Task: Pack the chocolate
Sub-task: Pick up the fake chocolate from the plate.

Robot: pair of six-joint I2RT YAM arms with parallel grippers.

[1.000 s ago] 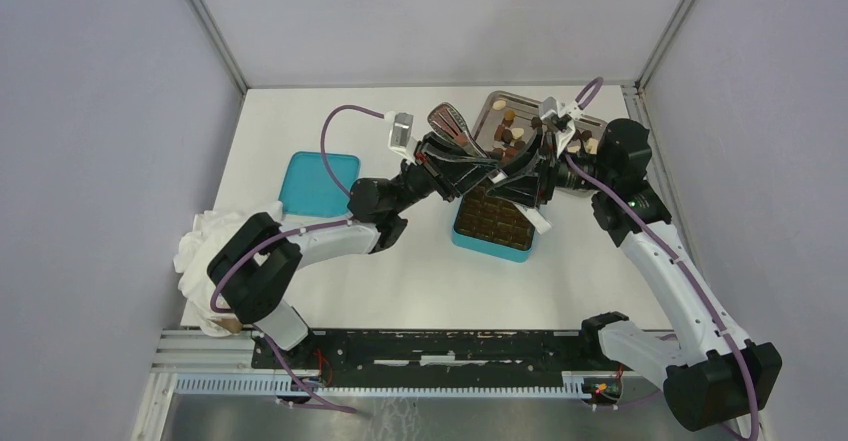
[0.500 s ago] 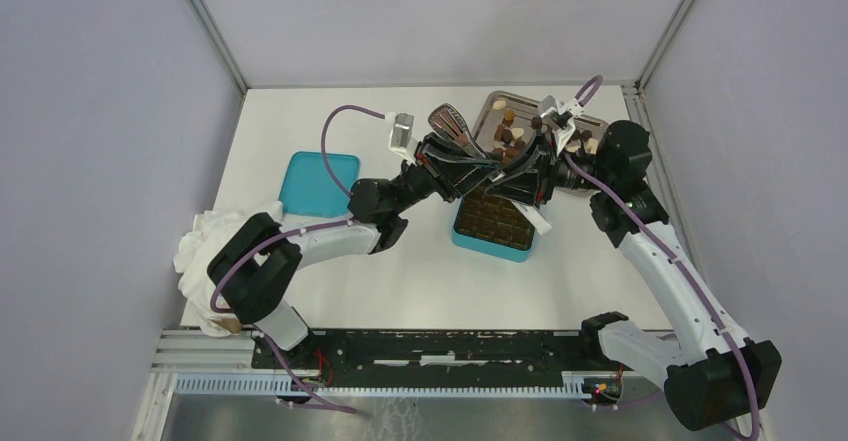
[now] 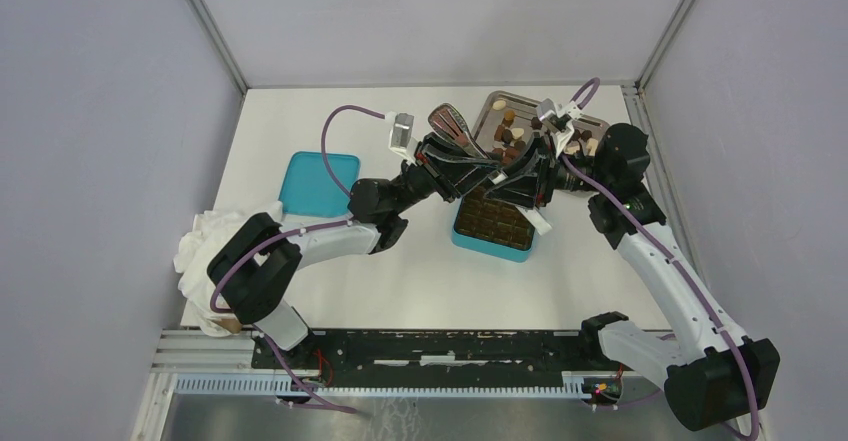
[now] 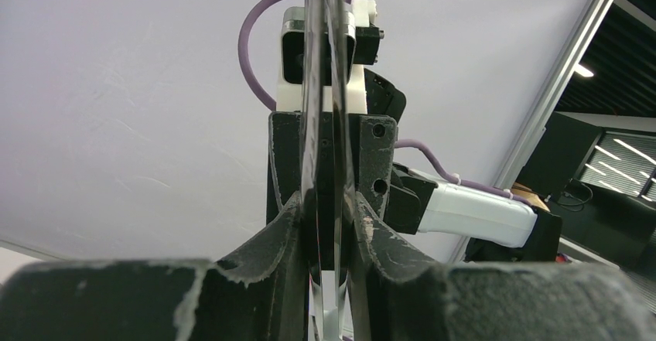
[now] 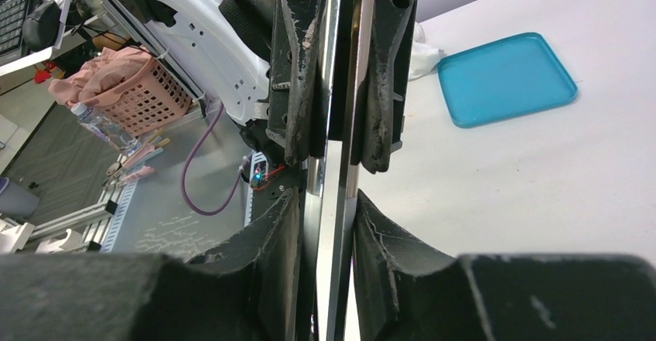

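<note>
White surface (image 3: pixel 300 121), pale walls: we are watching 2 arms meeting above the teal box (image 3: pixel 488 247). The left claw (image 4: pixel 325 225) is pinching the metal tweezers (image 4: pixel 323 124), nearly closed on them. The right claw (image 5: pixel 329 217) is clamping the same tweezers, apparently for a handover. The chocolate (image 3: pixel 510 126) is sitting in the steel tray (image 3: pixel 490 103) just behind the box, probably too small for bare fingers.

No legible text, no readable labels, brands, numbers or signs
</note>
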